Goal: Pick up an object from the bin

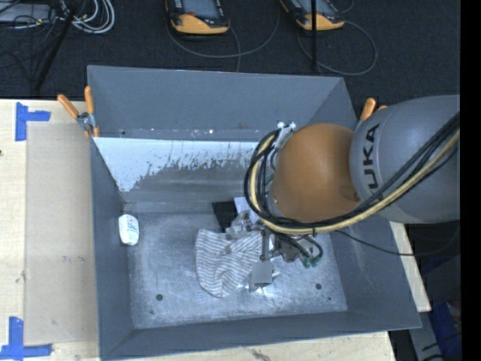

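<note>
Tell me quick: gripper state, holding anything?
Gripper: cannot be told; it sits at the right edge of the striped grey-white cloth.

arm (421,164): grey, black "UKA" lettering | wrist cover (316,173): orange dome | cables (256,177): black, yellow

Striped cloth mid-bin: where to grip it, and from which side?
Likely a raised fold on the striped cloth, near its edge at the view's right, taken from straight above. It lies limp and crumpled on the bin floor, with no stiff rim for a side approach; a wrinkle gives something to pinch. The end effector hangs over that edge.
</note>
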Robot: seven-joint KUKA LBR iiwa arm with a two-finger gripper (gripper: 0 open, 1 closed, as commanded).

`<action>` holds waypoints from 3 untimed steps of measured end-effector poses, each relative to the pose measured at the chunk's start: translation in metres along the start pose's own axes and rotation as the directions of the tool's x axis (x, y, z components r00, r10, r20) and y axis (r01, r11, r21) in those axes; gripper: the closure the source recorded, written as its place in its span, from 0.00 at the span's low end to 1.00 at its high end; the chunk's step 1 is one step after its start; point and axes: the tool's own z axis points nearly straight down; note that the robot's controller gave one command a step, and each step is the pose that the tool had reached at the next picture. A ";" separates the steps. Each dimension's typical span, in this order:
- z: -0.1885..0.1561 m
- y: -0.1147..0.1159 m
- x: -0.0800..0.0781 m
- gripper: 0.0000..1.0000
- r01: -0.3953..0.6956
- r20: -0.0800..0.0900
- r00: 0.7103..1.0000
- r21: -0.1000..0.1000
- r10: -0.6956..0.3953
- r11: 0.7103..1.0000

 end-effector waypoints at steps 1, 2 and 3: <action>0.069 -0.022 -0.013 1.00 0.295 -0.007 0.955 -0.001 -0.295 0.955; 0.069 -0.022 -0.013 1.00 0.294 -0.007 0.956 -0.001 -0.294 0.956; 0.069 -0.024 0.007 1.00 0.453 0.024 0.891 0.011 -0.453 0.892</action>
